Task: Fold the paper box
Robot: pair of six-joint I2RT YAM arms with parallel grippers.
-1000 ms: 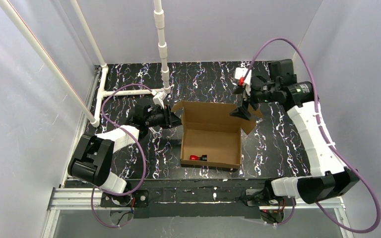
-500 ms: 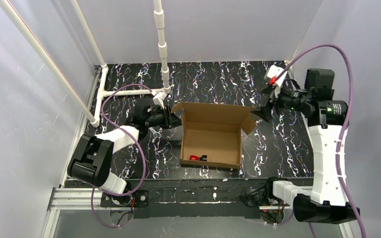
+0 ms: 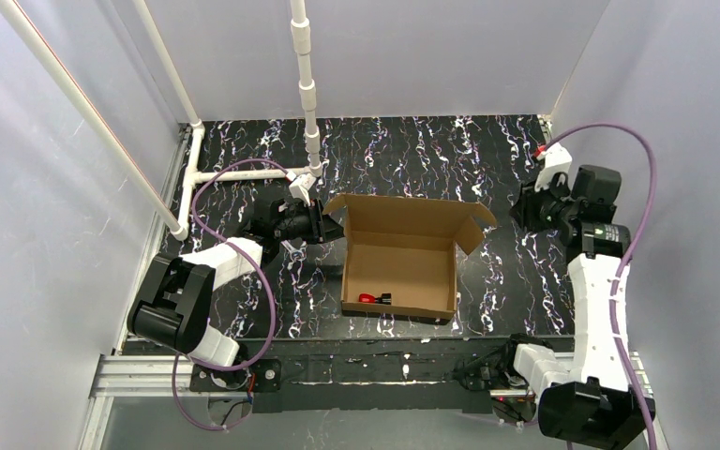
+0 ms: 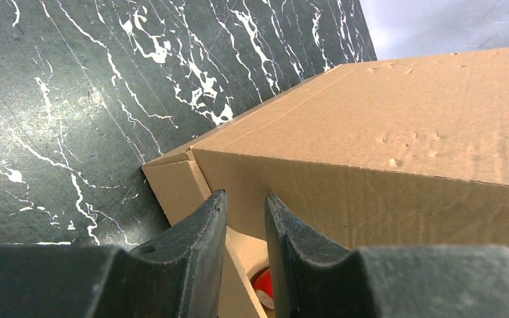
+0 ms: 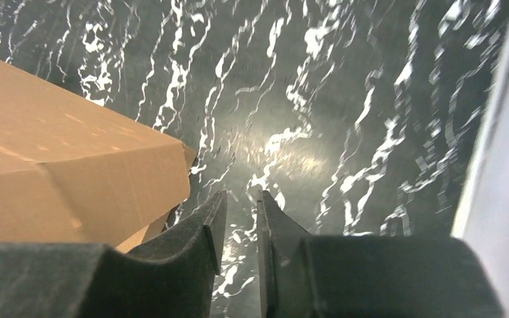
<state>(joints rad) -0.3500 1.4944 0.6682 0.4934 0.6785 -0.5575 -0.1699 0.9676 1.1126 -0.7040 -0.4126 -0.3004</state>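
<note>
At the bottom of the top view the two arm bases sit on a dark rail (image 3: 356, 372). Just above it, near the centre of the frame, the paper box (image 3: 403, 262) stands on the dark marbled surface (image 3: 384, 150). The box is open at the top. Its low walls are raised, and the lid flap stands at its upper edge with a small tab at each end. In the lower left part of the box floor lies a small red and black thing (image 3: 371, 298).

The left fingers (image 3: 323, 226) are at the upper left corner of the box. In the left wrist view they stand only a little apart. The cardboard edge of this corner lies beyond their tips, and they do not pinch the box there.

The right fingers (image 3: 522, 208) are at the right side of the top view, apart from the box and to the right of its upper right tab. In the right wrist view they are almost closed. Only a thin slit of the surface shows between them, and they hold nothing. A corner of the box is at the left of that view and does not touch them.

At the upper left of the top view, white pipes (image 3: 307, 84) rise from the surface.
</note>
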